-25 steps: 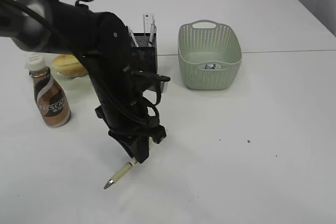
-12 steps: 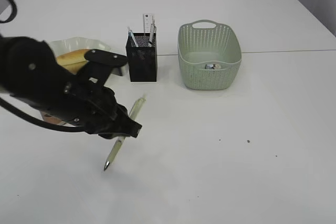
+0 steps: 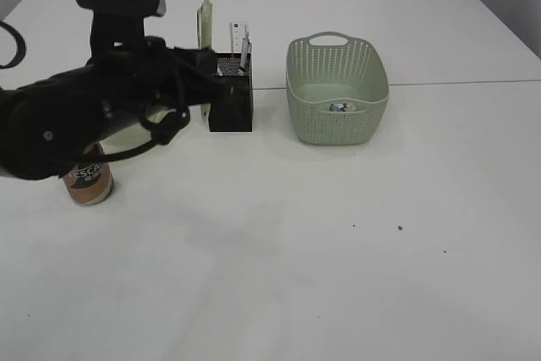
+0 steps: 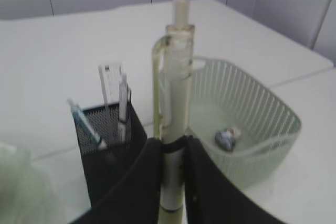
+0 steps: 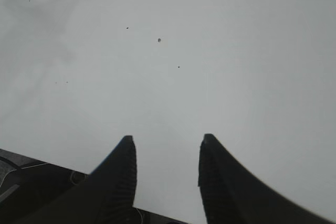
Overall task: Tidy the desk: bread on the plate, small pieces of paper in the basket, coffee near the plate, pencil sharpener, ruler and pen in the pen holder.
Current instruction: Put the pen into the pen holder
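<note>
Pen [image 4: 175, 108], a pale cream-yellow plastic click pen w/ clip, stands upright in the left gripper [image 4: 172, 153], whose black jaws are pressed together on its lower barrel; in the exterior view it shows at upper left-centre, just beside the black square metal-mesh pen holder [image 3: 230, 95], button end up. To do this step well, I'd judge: centre the tip over the holder's open top, keep the pen vertical, lower until the tip is below the rim, and only then let go, steering clear of the clear-white plastic ruler [image 3: 239, 43] and other pens already standing inside, so nothing gets knocked or tips the cup. The tip is not yet over the opening but still just outside the near-left wall: the pen's lower end shows below the arm. Right gripper [image 5: 167, 163] hangs over bare white desk [image 5: 210, 51], jaws spread, empty. Pale sage-green woven plastic basket [image 3: 338, 90] sits right of the holder w/ a small crumpled paper ball [image 3: 338, 107] in it; a 2nd ball isn't visible. Brown-and-cream Nescafe bottle [image 3: 88, 183] is mostly hidden at left by the arm; plate and bread are blocked too. Pencil sharpener not made out anywhere. Wrist view is blurry.
</note>
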{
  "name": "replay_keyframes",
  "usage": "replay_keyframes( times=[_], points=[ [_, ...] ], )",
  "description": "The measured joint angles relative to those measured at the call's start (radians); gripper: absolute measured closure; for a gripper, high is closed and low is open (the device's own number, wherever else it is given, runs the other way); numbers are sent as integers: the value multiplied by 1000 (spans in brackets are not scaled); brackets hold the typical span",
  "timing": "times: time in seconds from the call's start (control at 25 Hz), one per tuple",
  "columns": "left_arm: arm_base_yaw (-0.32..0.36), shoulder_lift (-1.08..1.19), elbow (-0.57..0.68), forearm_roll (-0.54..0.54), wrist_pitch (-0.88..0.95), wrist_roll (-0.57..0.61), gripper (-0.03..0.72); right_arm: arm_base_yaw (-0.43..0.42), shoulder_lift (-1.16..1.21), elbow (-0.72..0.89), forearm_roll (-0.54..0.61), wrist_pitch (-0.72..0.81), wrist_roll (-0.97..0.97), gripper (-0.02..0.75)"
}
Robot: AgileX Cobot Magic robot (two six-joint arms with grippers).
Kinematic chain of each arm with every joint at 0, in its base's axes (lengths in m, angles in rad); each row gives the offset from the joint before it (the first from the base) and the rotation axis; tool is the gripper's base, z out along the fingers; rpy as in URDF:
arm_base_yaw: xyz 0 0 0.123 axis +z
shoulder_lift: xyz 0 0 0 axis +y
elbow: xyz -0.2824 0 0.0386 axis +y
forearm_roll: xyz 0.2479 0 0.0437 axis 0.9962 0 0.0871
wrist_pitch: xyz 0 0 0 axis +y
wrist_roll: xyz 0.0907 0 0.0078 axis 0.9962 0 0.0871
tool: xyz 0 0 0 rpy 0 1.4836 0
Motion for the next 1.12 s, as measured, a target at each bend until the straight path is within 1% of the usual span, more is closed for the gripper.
replay_keyframes(
  times=[0.12, 0.24, 0.4, 0.72, 0.96, 1.12],
  points=[
    [4, 62, -109, 3, -59, 0, 622, 0, 0, 0, -17, 0, 0, 445],
    [15, 144, -238, 33, -65, 2, 622, 0, 0, 0, -33, 0, 0, 445],
    [45, 250, -378, 43, -64, 4, 622, 0, 0, 0, -55, 0, 0, 445],
    [127, 396, -545, 43, 1, 4, 622, 0, 0, 0, -80, 0, 0, 445],
    [160, 485, -660, 52, 65, 4, 622, 0, 0, 0, -91, -19, 0, 445],
    [170, 528, -712, 63, 109, 4, 622, 0, 0, 0, -102, -24, 0, 445]
  ],
)
